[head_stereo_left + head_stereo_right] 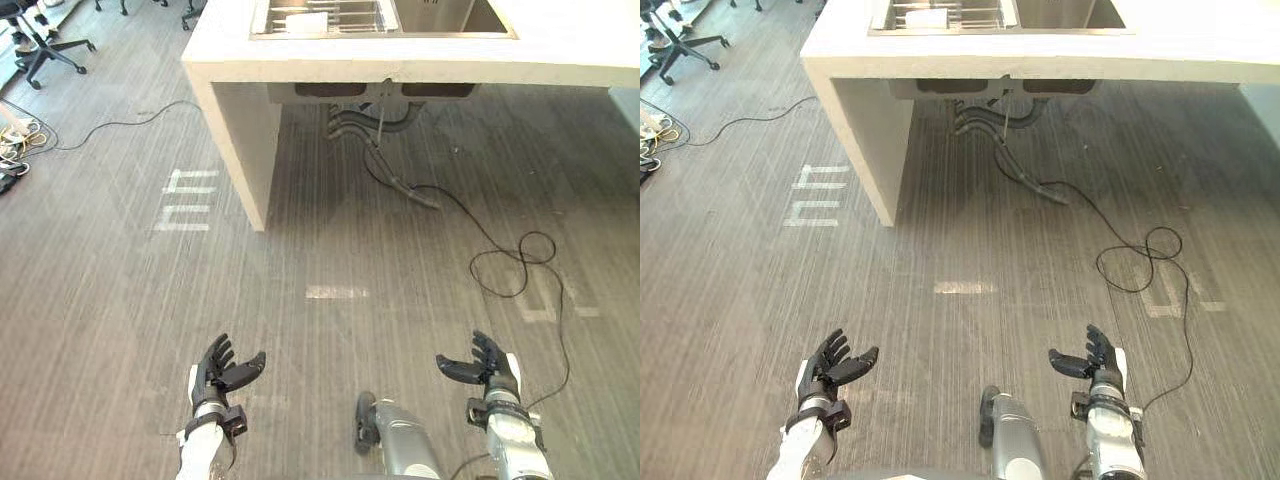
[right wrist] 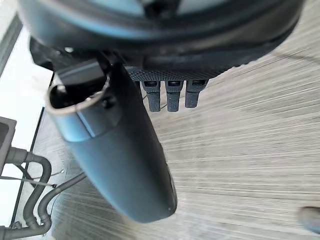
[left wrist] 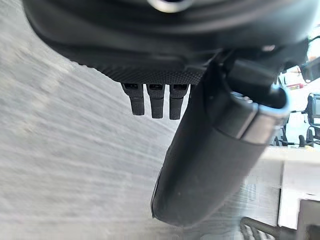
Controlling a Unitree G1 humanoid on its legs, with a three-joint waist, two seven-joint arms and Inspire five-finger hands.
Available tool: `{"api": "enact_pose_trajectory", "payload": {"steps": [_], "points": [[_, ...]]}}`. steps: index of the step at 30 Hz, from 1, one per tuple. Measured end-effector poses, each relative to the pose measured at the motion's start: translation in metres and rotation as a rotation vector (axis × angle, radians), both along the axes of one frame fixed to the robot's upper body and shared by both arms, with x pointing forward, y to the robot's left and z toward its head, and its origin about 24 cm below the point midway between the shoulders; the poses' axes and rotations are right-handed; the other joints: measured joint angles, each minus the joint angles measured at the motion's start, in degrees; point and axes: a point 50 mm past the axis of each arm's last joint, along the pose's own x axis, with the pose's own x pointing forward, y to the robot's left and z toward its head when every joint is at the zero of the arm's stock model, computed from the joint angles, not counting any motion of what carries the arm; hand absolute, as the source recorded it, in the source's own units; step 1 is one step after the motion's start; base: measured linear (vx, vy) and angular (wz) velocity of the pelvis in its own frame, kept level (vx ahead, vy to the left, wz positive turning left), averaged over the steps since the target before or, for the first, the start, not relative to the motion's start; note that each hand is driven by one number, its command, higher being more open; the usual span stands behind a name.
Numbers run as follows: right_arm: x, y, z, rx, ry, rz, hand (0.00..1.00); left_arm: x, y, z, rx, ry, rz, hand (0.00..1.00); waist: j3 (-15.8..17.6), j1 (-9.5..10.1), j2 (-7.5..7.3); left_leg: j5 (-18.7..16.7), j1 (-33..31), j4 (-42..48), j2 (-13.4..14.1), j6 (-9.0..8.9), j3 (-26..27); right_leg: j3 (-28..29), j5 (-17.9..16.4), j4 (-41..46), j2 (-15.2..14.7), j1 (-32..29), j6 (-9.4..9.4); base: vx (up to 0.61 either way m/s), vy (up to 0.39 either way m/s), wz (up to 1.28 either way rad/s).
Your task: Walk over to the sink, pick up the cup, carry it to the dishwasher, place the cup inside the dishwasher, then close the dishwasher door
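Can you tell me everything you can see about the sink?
The sink is shiny metal with two basins side by side, sunk into a pale, stone-looking counter. The top edge of the head views cuts it off, so only its near part shows. The left basin holds a wire rack with something white in it; I cannot tell what it is. Underneath, dark hoses hang from the sink down toward the floor.

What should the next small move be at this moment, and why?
Probably a step forward toward the sink. The left hand and right hand are open and empty, held over bare floor, and the counter holding the sink lies well ahead, seemingly out of reach.
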Motion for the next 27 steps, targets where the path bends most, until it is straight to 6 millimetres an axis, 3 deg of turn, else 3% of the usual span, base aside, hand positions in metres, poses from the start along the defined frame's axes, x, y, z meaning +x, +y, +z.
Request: {"api": "enact_pose_trajectory", "payload": {"steps": [2, 4, 6, 8, 9, 10, 11, 14, 15, 17, 19, 21, 23, 24, 26, 27], "points": [[-0.001, 0.002, 0.0, 0.01, -0.017, -0.014, 0.9, 0.002, -0.004, 0.002, -0.004, -0.015, -0.02, 0.9, 0.5, 0.22, -1.15, -0.75, -3.36, 7.12, 1.87, 1.31, 3.79, 0.46, 0.0, -5.41, 0.46, 8.25, 0.01, 0.59, -0.149, 0.21], [0.003, 0.0, 0.004, -0.003, -0.04, -0.022, 0.9, 0.009, -0.006, 0.01, -0.015, -0.062, -0.027, 0.9, 0.69, 1.09, -1.42, -1.65, -10.81, 8.22, 2.52, 1.99, 6.53, 1.15, 0.0, -10.54, 0.68, 13.16, 0.01, 0.48, -0.079, -0.04], [0.01, 0.002, 0.006, 0.002, -0.052, -0.019, 0.9, 0.015, -0.006, 0.015, -0.02, -0.09, -0.024, 0.9, 1.44, 2.05, -1.53, -2.43, -17.76, 2.06, 1.36, 2.92, 7.59, 1.8, -0.04, -13.68, 0.62, 16.28, 0.07, 0.36, 0.028, -0.18], [0.009, 0.005, 0.003, 0.013, -0.044, -0.02, 0.9, 0.015, -0.007, 0.015, -0.02, -0.091, -0.025, 0.9, 2.18, 2.95, -1.58, -1.88, -19.79, -6.71, -1.12, 2.98, 7.82, 2.37, -0.67, -14.61, -0.42, 18.84, 1.02, 0.38, 0.13, -0.24], [0.006, 0.005, 0.001, 0.016, -0.031, -0.024, 0.9, 0.014, -0.007, 0.014, -0.023, -0.086, -0.021, 0.9, 2.41, 3.12, -1.55, 4.23, -20.09, -20.26, -4.19, 3.09, 7.9, 2.55, -3.18, -14.55, -1.24, 20.89, 4.45, 0.36, 0.146, -0.19], [0.004, 0.003, 0.0, 0.012, -0.024, -0.03, 0.9, 0.013, -0.009, 0.013, -0.028, -0.083, -0.018, 0.9, 2.14, 2.98, -0.24, 9.43, -19.78, -26.48, -4.4, 3.7, 7.31, 2.71, -3.95, -14.55, -0.5, 21.63, 5.18, 0.46, 0.221, -0.18], [0.002, 0.005, -0.005, 0.023, 0.0, -0.041, 0.9, 0.013, -0.007, 0.015, -0.021, -0.088, -0.01, 0.9, 2.3, 3.17, 0.0, 16.66, -19.28, -28.23, -4.78, 7.63, 6.8, 3.5, -6.08, -13.89, -0.45, 23.01, 6.4, 0.38, 0.2, -0.02], [0.001, 0.013, -0.01, 0.044, 0.016, -0.04, 0.9, 0.021, -0.002, 0.034, 0.001, -0.171, 0.002, 0.9, 2.96, 3.16, -2.77, 12.37, -19.06, -27.4, -8.08, 8.74, 8.04, 6.51, -7.9, -10.07, -4.61, 21.52, 9.03, 0.33, 0.173, 0.0], [0.0, 0.013, -0.011, 0.045, 0.026, -0.041, 0.9, 0.02, -0.004, 0.041, 0.0, -0.202, 0.003, 0.9, 2.92, 3.67, -2.86, 9.51, -18.62, -25.71, -8.66, 9.47, 8.86, 8.09, -8.81, -6.14, -5.91, 20.45, 9.75, 0.4, 0.216, -0.28], [-0.003, 0.015, -0.016, 0.049, 0.049, -0.036, 0.9, 0.018, -0.008, 0.052, 0.007, -0.25, -0.015, 0.9, 2.9, 4.07, -2.95, 7.35, -15.36, -26.44, -9.55, 9.93, 10.19, 9.68, -8.72, 5.34, -7.8, 16.89, 10.66, 0.37, 0.201, -0.23], [-0.013, 0.016, -0.022, 0.054, 0.088, -0.031, 0.9, 0.022, -0.012, 0.075, 0.028, -0.347, -0.067, 0.9, 2.66, 3.6, -3.45, 5.79, -10.54, -28.38, -11.04, 10.46, 10.33, 11.75, -5.39, 23.92, -10.22, 10.1, 17.07, 0.37, 0.136, 0.04], [-0.014, 0.02, -0.025, 0.051, 0.105, -0.007, 0.9, 0.025, -0.012, 0.093, 0.04, -0.422, -0.077, 0.9, 2.6, 3.08, -3.56, 4.71, -8.1, -28.78, -11.08, 10.87, 10.26, 11.59, -5.84, 31.79, -10.96, 5.95, 16.26, 0.33, 0.051, 0.0], [-0.014, 0.025, -0.027, 0.059, 0.114, 0.027, 0.9, 0.028, -0.016, 0.115, 0.044, -0.53, -0.084, 0.9, 2.51, 2.15, -3.61, 4.48, -3.99, -32.17, -11.1, 10.61, 9.89, 9.25, -7.51, 35.61, -11.5, 0.66, 13.32, 0.4, -0.025, 0.04], [-0.016, 0.027, -0.028, 0.062, 0.121, 0.039, 0.9, 0.028, -0.02, 0.128, 0.038, -0.595, -0.097, 0.9, 2.48, 1.64, -3.58, 4.56, -1.93, -33.97, -10.88, 10.28, 9.25, 7.84, -8.89, 34.77, -11.57, -1.87, 11.02, 0.34, -0.077, 0.14], [-0.017, 0.029, -0.031, 0.069, 0.139, 0.056, 0.9, 0.029, -0.027, 0.146, 0.026, -0.691, -0.113, 0.9, 2.37, 1.11, -3.33, 4.21, -0.27, -35.35, -9.52, 9.18, 8.65, 6.22, -10.27, 28.82, -11.13, -5.83, 8.73, 0.31, -0.172, 0.11], [-0.013, 0.032, -0.032, 0.074, 0.143, 0.068, 0.9, 0.032, -0.031, 0.155, 0.018, -0.744, -0.119, 0.9, 2.47, 1.13, -2.99, 3.64, 0.37, -35.28, -7.97, 7.99, 8.68, 5.32, -10.2, 23.14, -10.68, -8.56, 8.67, 0.3, -0.227, -0.01]]}}
